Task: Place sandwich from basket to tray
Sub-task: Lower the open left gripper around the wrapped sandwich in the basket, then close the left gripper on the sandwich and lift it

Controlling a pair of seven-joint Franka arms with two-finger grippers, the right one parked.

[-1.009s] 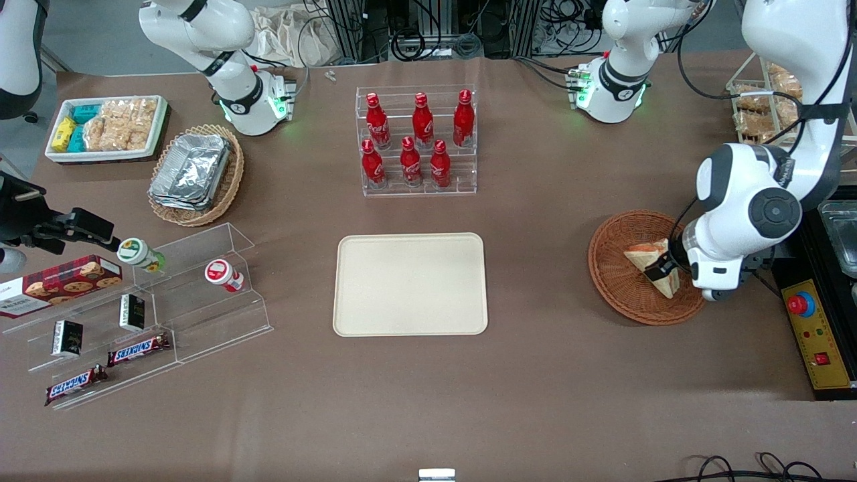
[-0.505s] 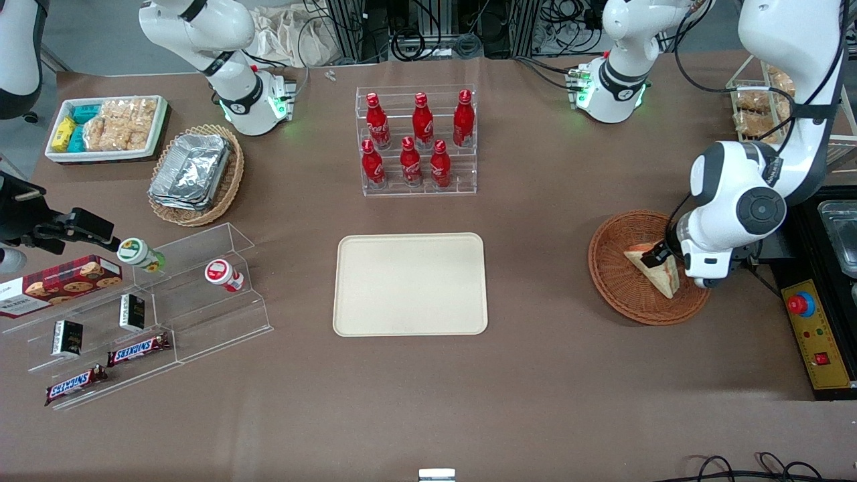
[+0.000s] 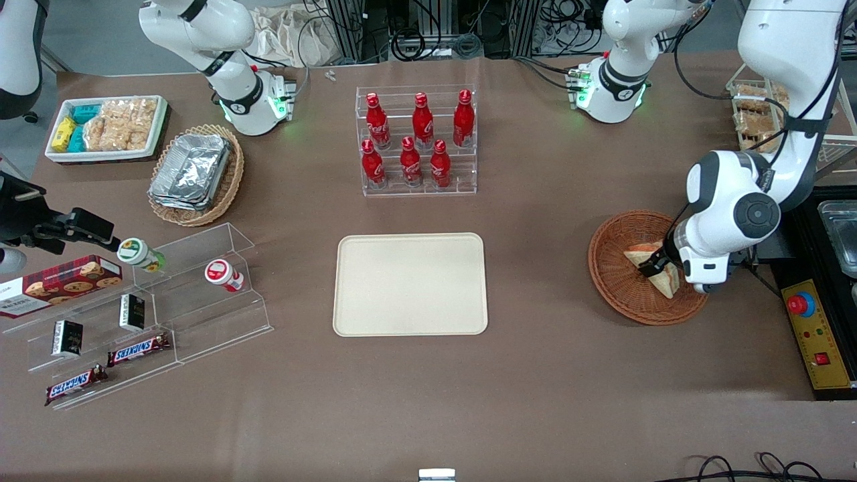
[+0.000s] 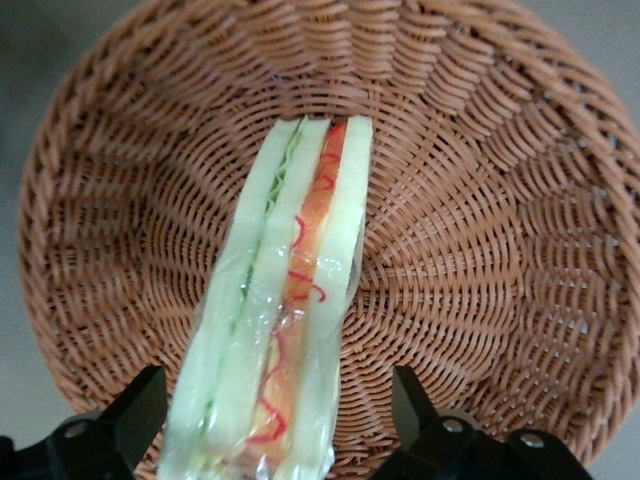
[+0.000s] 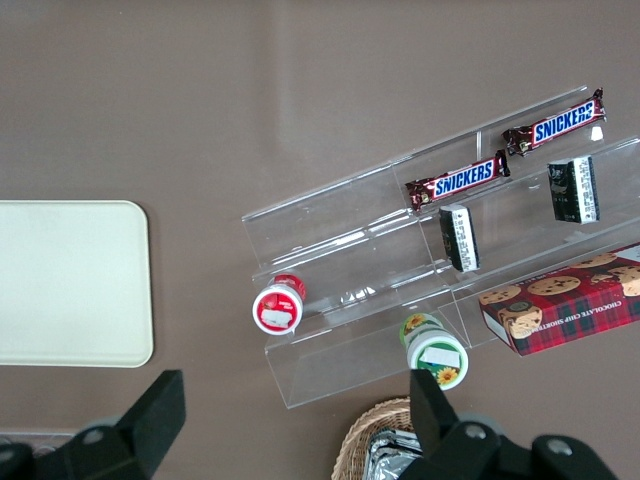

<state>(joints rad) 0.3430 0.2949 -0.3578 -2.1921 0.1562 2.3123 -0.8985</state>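
The sandwich (image 3: 641,258), a pale bread wedge in clear wrap, lies in the round reddish-brown basket (image 3: 616,274) toward the working arm's end of the table. In the left wrist view its cut edge (image 4: 290,300) shows green, red and pink layers against the basket's weave (image 4: 480,230). My left gripper (image 3: 659,271) is above the basket, open, one black finger on each side of the sandwich (image 4: 275,420), with a gap showing at each finger. The cream tray (image 3: 410,284) lies flat at the table's middle with nothing on it.
A clear rack of red bottles (image 3: 416,140) stands farther from the front camera than the tray. A yellow control box with a red button (image 3: 813,328) sits beside the basket at the table's edge. Acrylic snack shelves (image 3: 134,314), a tan foil-container basket (image 3: 194,174) and a white bin (image 3: 107,127) lie toward the parked arm's end.
The left arm's wrist has come down over the basket. The sandwich lies where it was, still below the open fingers.
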